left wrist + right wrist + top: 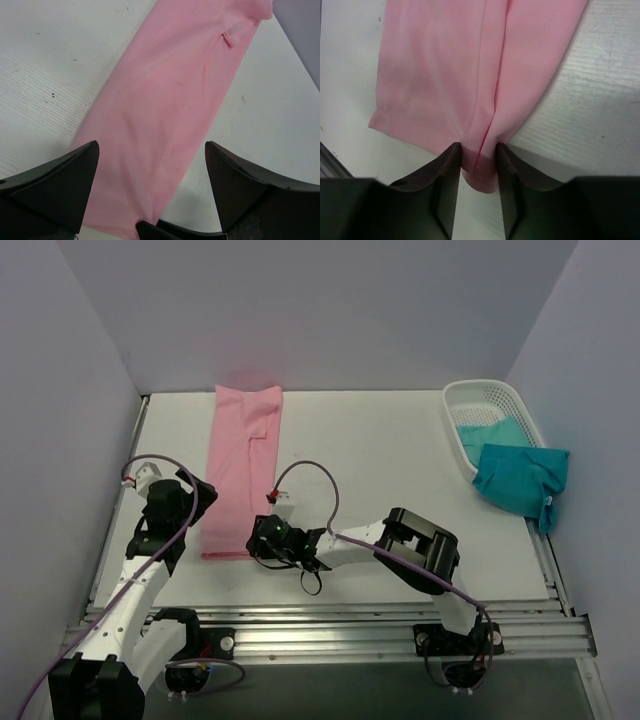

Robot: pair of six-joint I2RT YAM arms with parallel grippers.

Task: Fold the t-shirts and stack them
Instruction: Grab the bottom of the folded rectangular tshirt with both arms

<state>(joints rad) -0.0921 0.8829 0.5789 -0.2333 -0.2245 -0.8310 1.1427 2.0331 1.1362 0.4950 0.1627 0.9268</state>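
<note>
The light pink t-shirt [240,465] lies folded into a long narrow strip on the left half of the table, running from the back edge toward me. My right gripper [262,537] is at its near right corner. In the right wrist view its jaws [477,150] press from both sides on a bunched bit of the pink hem [479,170]. My left gripper [200,505] hovers open over the near left part of the strip, and the pink cloth [165,100] shows between its wide-apart fingers [152,150]. Two teal t-shirts sit at the right: one [490,432] in the basket, one [520,478] draped over its rim.
A white lattice basket [480,392] stands at the back right corner. Grey walls close in the left, back and right sides. A metal rail [340,625] runs along the near edge. A purple cable [330,490] loops above the right arm.
</note>
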